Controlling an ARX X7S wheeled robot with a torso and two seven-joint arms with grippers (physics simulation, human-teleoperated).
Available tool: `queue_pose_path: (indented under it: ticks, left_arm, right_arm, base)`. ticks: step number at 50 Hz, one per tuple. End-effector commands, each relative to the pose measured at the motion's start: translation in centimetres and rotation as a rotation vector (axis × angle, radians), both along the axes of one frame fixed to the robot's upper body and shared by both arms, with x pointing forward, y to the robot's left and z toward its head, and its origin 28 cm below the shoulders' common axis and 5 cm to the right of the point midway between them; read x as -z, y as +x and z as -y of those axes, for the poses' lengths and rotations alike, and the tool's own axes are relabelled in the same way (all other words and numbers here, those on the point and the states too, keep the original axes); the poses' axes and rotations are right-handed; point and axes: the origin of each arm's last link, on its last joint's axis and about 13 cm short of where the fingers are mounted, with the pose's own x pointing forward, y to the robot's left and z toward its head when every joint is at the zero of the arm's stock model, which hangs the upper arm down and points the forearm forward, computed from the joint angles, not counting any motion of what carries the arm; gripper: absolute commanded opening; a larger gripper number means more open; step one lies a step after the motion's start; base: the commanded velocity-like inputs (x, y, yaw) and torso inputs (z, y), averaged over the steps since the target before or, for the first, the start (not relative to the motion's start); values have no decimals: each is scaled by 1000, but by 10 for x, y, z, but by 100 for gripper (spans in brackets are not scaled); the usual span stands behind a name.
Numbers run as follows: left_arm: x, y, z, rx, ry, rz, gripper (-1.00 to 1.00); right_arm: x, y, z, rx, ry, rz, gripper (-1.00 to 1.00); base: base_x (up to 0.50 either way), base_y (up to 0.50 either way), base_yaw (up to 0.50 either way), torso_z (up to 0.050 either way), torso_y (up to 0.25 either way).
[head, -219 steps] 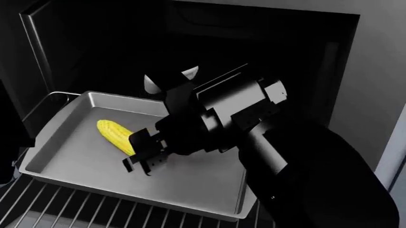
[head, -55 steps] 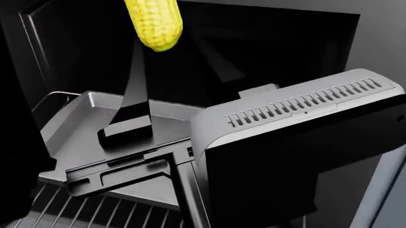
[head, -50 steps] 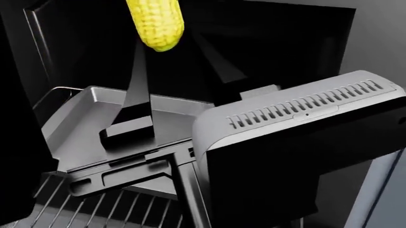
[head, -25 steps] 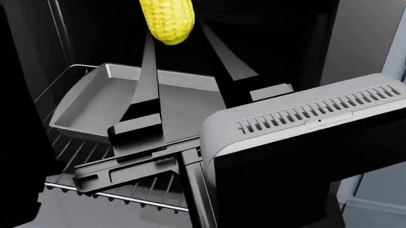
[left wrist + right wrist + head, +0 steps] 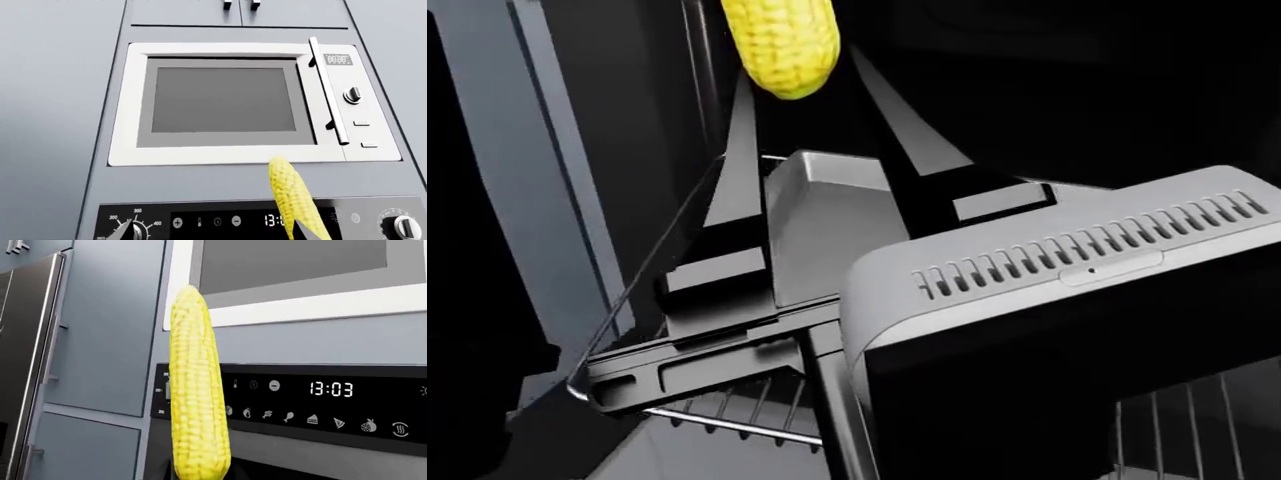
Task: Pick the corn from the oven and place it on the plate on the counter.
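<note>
The yellow corn (image 5: 781, 45) stands upright at the top of the head view, its lower end pinched between my right gripper's (image 5: 798, 90) two dark fingers (image 5: 742, 170), well above the grey baking tray (image 5: 827, 200). The right wrist view shows the cob (image 5: 197, 390) upright in front of the oven's black control panel (image 5: 320, 400). The cob (image 5: 293, 200) also shows in the left wrist view. My left gripper (image 5: 213, 236) is open and empty, with only its tips showing. The plate and the counter are out of view.
The oven's wire rack (image 5: 747, 410) lies under the tray, with a dark frame (image 5: 561, 200) at the left. A white microwave (image 5: 227, 105) sits above the oven panel (image 5: 220, 220). Grey-blue cabinet fronts (image 5: 107, 330) and a tall steel door (image 5: 23, 365) stand left of the oven.
The right gripper took the corn off the tray and raised it high. In the last second the head view swung, so the tray and rack slid right while the corn stayed gripped.
</note>
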Motion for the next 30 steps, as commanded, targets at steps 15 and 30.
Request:
queue_pose_path:
  ticks: [15, 30]
  left_arm:
    - [0, 0, 1, 2, 2, 3, 100]
    - [-3, -1, 1, 4, 6, 9, 100]
  right_arm:
    - [-1, 0, 3, 15, -1, 21, -100]
    - [-4, 0, 3, 18, -7, 25, -100]
  base:
    - [-22, 504, 0, 0, 0]
    - [-82, 493, 0, 0, 0]
